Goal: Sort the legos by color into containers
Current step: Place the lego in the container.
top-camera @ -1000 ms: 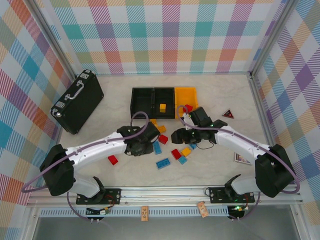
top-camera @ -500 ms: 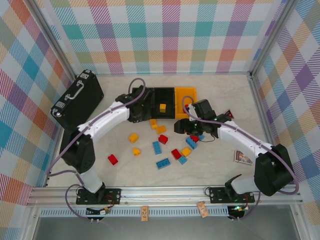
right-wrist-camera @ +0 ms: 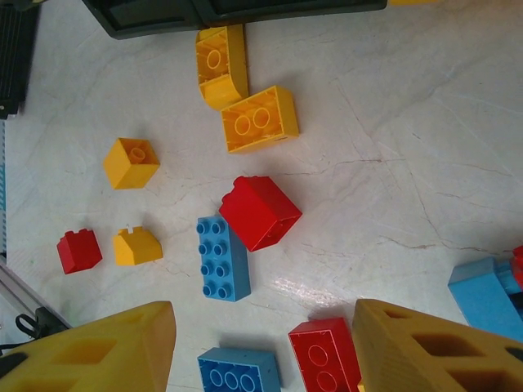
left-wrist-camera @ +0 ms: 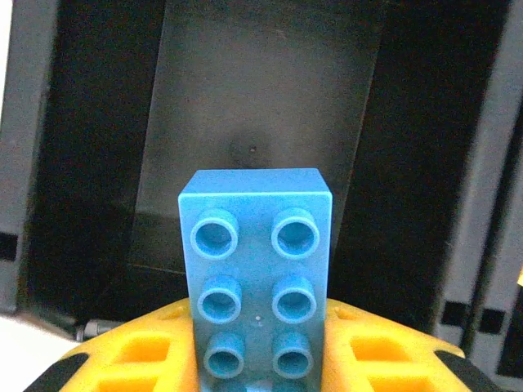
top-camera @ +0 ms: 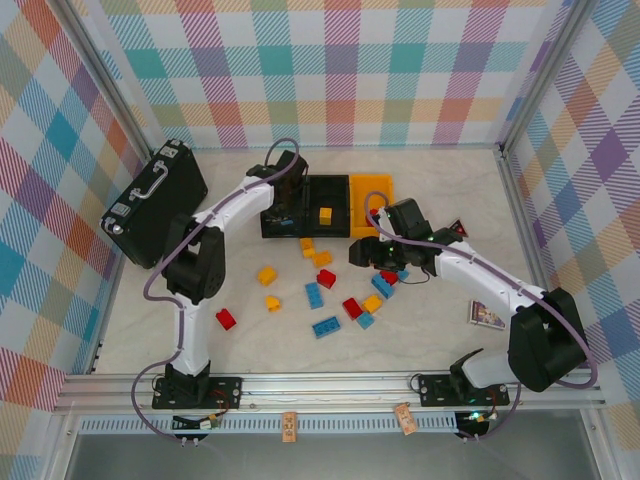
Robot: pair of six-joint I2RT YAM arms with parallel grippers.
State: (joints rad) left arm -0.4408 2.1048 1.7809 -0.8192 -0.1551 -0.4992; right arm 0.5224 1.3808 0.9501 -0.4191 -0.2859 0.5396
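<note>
My left gripper [left-wrist-camera: 257,363] is shut on a blue brick [left-wrist-camera: 255,261], holding it over the dark floor of the left black bin [left-wrist-camera: 245,122]. From above, that gripper [top-camera: 284,207] reaches into the left black bin [top-camera: 268,185]. The middle black bin [top-camera: 340,190] holds one yellow brick [top-camera: 325,214]; the yellow-orange bin [top-camera: 372,190] stands beside it. My right gripper [right-wrist-camera: 261,351] hangs open above loose legos: a red brick [right-wrist-camera: 260,211], a blue brick [right-wrist-camera: 222,257], another blue one [right-wrist-camera: 239,369], a red one [right-wrist-camera: 325,355] and yellow ones [right-wrist-camera: 257,118]. From above it [top-camera: 360,258] sits right of the pile.
A larger black case [top-camera: 155,203] lies at the back left. A dark triangular piece [top-camera: 457,227] and a small card [top-camera: 485,317] lie at the right. A red brick [top-camera: 226,319] and two yellow bricks [top-camera: 266,275] lie apart on the left of the pile.
My left arm has swung from the brick pile to the back and now reaches over the left black bin with the blue brick. The right gripper shifted slightly at first, then held still.
</note>
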